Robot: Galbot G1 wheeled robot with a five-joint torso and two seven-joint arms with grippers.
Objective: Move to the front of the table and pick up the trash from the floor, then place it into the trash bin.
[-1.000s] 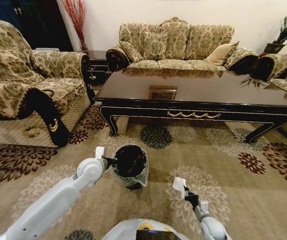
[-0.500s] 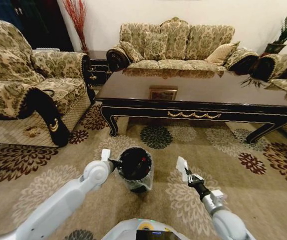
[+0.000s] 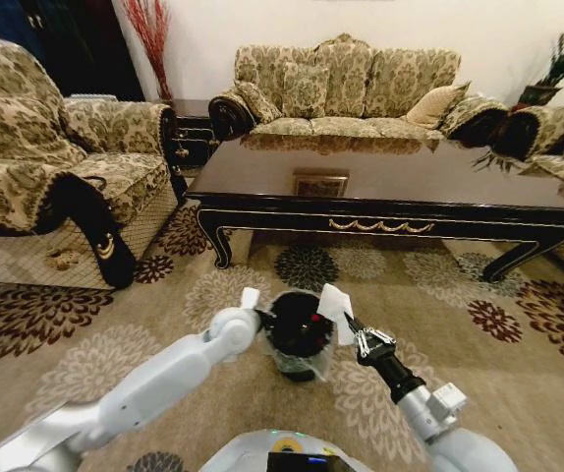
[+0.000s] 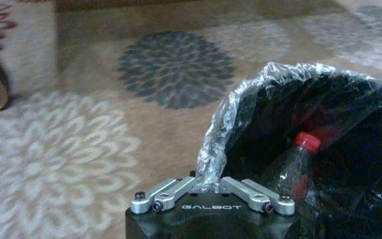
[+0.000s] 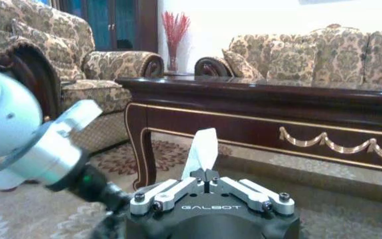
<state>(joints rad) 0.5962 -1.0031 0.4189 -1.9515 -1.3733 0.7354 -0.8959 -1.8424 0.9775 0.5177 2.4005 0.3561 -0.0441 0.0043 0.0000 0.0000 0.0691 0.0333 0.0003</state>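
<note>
The black trash bin (image 3: pixel 297 356) with its clear liner stands on the floor (image 3: pixel 479 374) in front of the table (image 3: pixel 390 177). My left gripper (image 3: pixel 262 323) is shut on the bin's rim and liner (image 4: pixel 208 169). A clear plastic bottle (image 4: pixel 290 167) with a red cap lies inside the bin. My right gripper (image 3: pixel 352 330) is shut on the white folded paper (image 3: pixel 333 303) and holds it upright just above the bin's right rim. In the right wrist view the paper (image 5: pixel 203 148) stands up from that gripper (image 5: pixel 206 175).
An armchair (image 3: pixel 56 167) is at the left and a sofa (image 3: pixel 346 88) stands behind the table. Another seat and a plant (image 3: pixel 557 69) are at the far right. Patterned carpet lies open to the right of the bin.
My left arm has carried the bin to the right, toward the middle. My right gripper has risen and moved left with the paper, up to the bin's rim.
</note>
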